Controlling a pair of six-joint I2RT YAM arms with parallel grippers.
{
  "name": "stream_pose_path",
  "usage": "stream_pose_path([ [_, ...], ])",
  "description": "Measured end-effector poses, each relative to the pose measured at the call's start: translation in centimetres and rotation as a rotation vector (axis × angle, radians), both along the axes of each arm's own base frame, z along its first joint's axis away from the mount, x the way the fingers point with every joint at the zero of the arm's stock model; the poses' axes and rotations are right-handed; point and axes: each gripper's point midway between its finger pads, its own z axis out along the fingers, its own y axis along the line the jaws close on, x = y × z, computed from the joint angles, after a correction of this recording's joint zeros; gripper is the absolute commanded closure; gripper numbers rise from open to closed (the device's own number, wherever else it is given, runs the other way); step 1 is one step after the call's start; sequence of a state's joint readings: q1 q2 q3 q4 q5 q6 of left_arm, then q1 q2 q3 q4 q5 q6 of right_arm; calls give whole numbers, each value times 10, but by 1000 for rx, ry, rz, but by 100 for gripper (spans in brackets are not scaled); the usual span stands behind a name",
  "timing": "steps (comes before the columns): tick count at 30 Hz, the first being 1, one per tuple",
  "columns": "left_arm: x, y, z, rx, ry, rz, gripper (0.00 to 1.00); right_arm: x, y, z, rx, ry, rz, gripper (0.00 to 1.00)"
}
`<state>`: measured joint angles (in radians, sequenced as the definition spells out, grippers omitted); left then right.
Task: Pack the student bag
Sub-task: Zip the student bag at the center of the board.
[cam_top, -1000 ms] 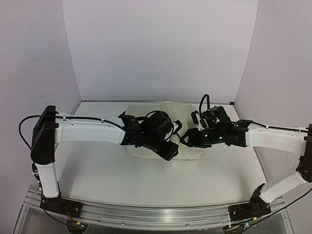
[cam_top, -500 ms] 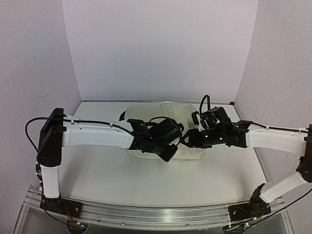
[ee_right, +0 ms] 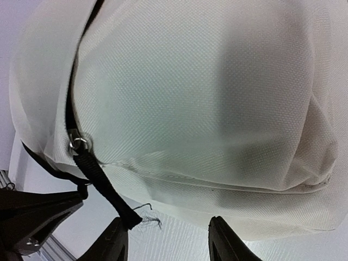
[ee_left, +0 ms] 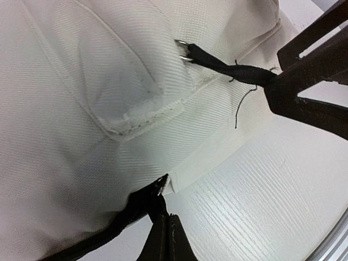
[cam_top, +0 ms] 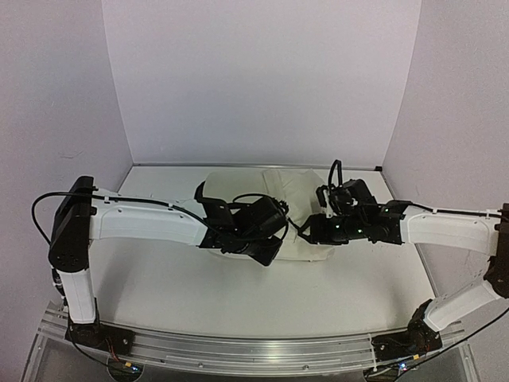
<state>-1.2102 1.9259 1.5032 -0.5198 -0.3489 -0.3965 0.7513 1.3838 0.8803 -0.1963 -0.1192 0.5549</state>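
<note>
The student bag (cam_top: 298, 195), cream fabric, lies at the back middle of the table, and both arms meet at its near edge. My left gripper (ee_left: 167, 231) is shut on the black zipper tape at the bag's edge (ee_left: 109, 81). In the top view the left gripper (cam_top: 274, 239) is low over the bag's front. My right gripper (ee_right: 168, 242) is open just off the bag's edge (ee_right: 206, 98). A frayed black strap (ee_right: 103, 182) ends against its left finger (ee_right: 111, 244). The right gripper (cam_top: 306, 231) faces the left one closely.
White wood-grain table (ee_left: 261, 206) shows beside and in front of the bag. The right gripper's dark fingers (ee_left: 315, 81) fill the upper right of the left wrist view. The left gripper's body (ee_right: 38, 212) sits low left in the right wrist view. White walls enclose the table.
The left gripper has closed from open onto the black zipper tape, and its arm shifted slightly along the bag's front. The right arm has stayed nearly still.
</note>
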Motion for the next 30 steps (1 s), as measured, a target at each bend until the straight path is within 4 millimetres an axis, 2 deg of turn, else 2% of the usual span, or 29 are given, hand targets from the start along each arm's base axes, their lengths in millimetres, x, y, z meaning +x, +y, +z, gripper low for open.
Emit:
stream_pose_path([
  [3, 1, 7, 5, -22, 8, 35, 100, 4, -4, -1, -16, -12, -23, 51],
  [7, 4, 22, 11, -80, 31, 100, 100, 11, -10, -13, -57, -10, -78, 51],
  [19, 26, 88, 16, -167, 81, 261, 100, 24, -27, -54, -182, 19, -205, 54],
  [30, 43, 152, 37, -231, 60, 387, 100, 34, -28, -59, -218, 2, -235, 54],
])
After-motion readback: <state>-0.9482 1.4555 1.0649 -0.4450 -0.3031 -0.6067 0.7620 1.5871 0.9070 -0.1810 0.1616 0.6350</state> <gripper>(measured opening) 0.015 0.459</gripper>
